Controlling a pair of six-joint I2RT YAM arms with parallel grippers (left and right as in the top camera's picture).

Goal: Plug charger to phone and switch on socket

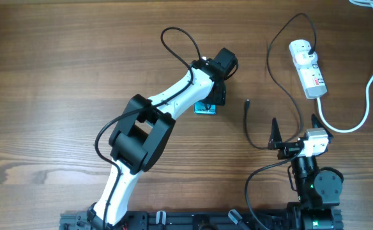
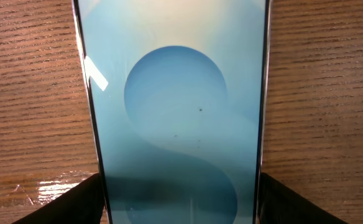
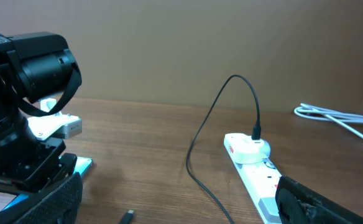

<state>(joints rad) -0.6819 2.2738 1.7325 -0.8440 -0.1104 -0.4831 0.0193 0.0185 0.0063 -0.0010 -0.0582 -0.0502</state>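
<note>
Jaws of the right gripper [image 1: 296, 130] stand spread wide and empty. The charger [image 1: 247, 106] has its plug tip on the table [image 1: 59, 64] just ahead of them, nearer the left finger. Its thin cable trails off ahead to the white adapter [image 1: 299, 48] seated in the socket [image 1: 311, 76]. Jaws of the left gripper [image 2: 181, 214] sit closed against both long edges of the phone [image 2: 175, 93], which lies flat between them, screen up.

The plug is probably light and rigid, while the cable looks limp and may tug sideways. The best hold seems to be across the short stiff body just behind the tip, leaving the tip proud. The phone's glass looks slick, so its edge grip could slip under a push.
</note>
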